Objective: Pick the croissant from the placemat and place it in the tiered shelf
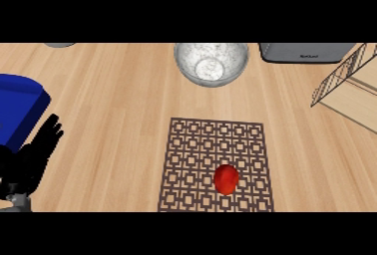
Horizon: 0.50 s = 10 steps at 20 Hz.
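A brown patterned placemat (216,144) lies on the wooden counter in the lower middle of the head view. On its near part sits a small red oval object (226,179); no croissant shape shows. The tiered shelf (352,84), light wood with a thin wire frame, stands at the right edge, only partly in view. My left hand (31,159) rests at the lower left edge, fingers straight and pointing up, far to the left of the placemat and holding nothing. My right hand does not show.
A clear glass bowl (211,63) stands behind the placemat at the top middle. A grey appliance (305,52) sits at the top right, beside the shelf. A blue container (20,109) stands at the left edge just behind my left hand.
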{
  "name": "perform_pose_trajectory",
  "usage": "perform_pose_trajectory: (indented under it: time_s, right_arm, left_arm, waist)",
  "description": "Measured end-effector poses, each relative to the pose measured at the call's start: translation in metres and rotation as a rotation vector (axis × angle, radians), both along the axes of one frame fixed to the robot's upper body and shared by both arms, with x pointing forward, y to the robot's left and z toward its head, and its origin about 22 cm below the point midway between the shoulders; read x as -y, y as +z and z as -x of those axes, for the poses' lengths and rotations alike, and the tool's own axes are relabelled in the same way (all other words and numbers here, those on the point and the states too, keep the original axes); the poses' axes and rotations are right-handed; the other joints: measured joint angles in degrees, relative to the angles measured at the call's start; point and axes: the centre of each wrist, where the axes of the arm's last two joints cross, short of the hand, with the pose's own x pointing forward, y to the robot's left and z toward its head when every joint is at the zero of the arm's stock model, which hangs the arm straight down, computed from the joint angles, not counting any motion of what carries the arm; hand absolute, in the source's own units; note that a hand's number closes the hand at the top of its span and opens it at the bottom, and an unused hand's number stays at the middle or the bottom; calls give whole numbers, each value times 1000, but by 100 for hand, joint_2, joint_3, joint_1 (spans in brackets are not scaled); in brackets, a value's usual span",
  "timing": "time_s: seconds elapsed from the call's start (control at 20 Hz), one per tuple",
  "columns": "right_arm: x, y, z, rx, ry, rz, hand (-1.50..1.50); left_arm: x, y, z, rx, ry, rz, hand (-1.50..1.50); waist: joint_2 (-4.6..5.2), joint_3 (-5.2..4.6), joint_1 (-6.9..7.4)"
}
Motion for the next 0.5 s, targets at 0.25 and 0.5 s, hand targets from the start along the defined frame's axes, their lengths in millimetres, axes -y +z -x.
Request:
perform_pose_trajectory:
  time_s: [0.25,0.5]
  right_arm:
    - [20,-19,-16,-15,-28,-39,150]
    - [42,-34,-25,-20,-97,-61,-150]
  left_arm:
    - [0,-4,-2,0,1,2,0]
    - [1,-2,0,5,-6,-1,0]
  waist:
    - [-1,3,-14]
    - [0,3,-2]
